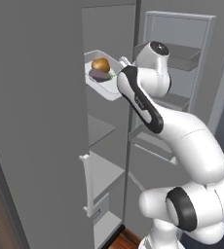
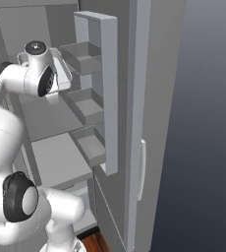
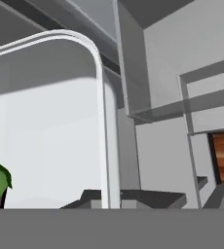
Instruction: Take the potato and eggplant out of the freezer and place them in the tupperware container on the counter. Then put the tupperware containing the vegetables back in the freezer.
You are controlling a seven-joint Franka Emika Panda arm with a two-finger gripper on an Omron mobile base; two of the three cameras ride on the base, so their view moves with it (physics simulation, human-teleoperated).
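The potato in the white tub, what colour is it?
Golden-brown. The potato shows best in the left base view, sitting in the tub.

Brown wood floor (image 1: 128, 239); dim bluish-grey wall (image 2: 208, 123), perhaps.

golden-brown potato (image 1: 101, 64), mauve eggplant (image 1: 99, 75), grey freezer (image 1: 36, 121)

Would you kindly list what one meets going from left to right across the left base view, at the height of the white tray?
Closed grey freezer door → tupperware container holding the potato and eggplant → white robot arm → open door's shelves.
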